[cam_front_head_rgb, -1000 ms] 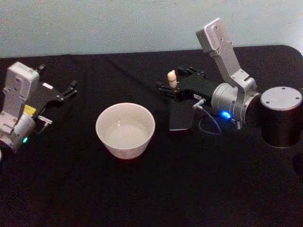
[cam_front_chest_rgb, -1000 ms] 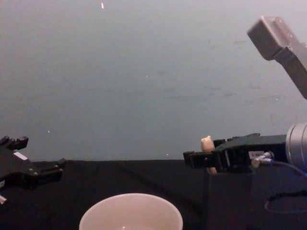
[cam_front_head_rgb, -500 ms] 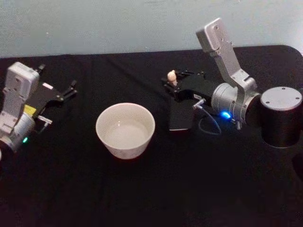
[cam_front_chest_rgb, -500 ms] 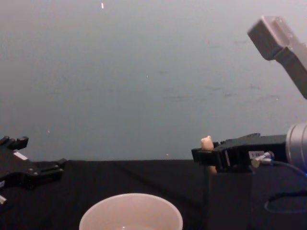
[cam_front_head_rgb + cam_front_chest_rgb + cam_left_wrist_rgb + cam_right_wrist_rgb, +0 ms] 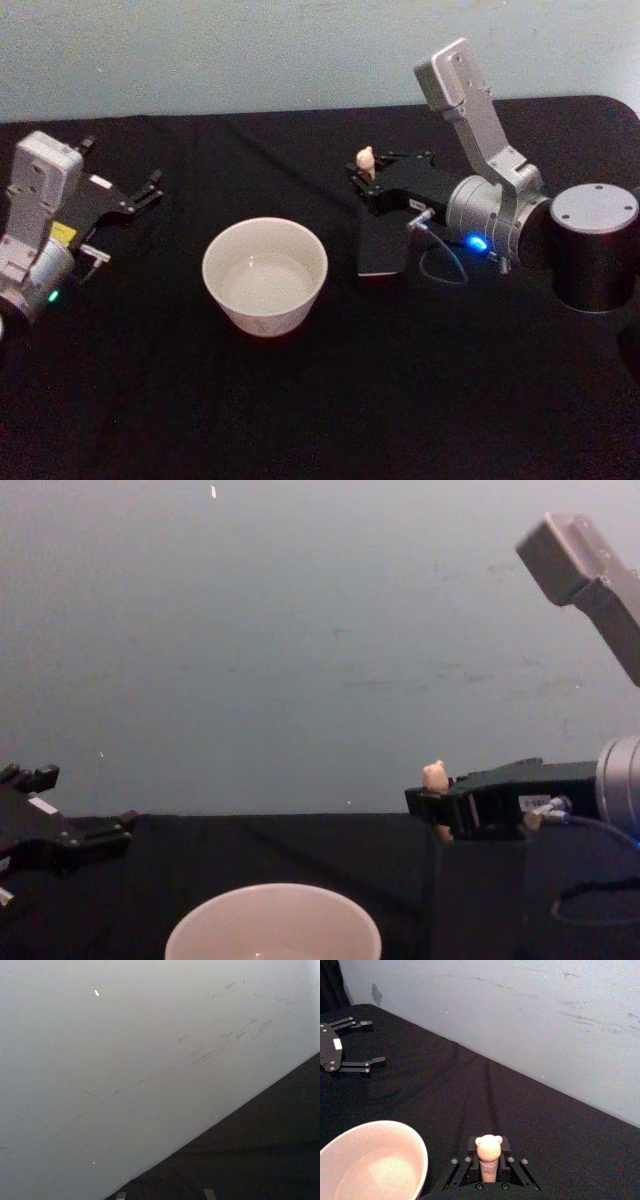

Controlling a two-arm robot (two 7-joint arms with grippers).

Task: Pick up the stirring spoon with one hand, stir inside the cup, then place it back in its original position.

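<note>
The right gripper (image 5: 363, 180) is shut tight on the stirring spoon (image 5: 366, 159). It pinches the cream handle just under the little bear-shaped knob, with a finger (image 5: 464, 1161) on each side. The spoon stands straight up in the dark box holder (image 5: 383, 250). Its knob pokes out above the gripper, and its lower part is hidden by the gripper and the box. The right arm reaches in from 3 o'clock.

The cup (image 5: 265, 275) sits on the black table (image 5: 320, 410), close to the middle. The box holder stands at about 3 o'clock from the cup, near it but not touching. The spoon's knob is at about 2 o'clock from the cup.

The left gripper (image 5: 122, 166) is at about 10 o'clock from the cup, well apart from it, over the left side of the table. Its fingers are spread wide and it holds nothing. A pale grey-blue wall (image 5: 250, 50) stands behind the table at 12 o'clock.
</note>
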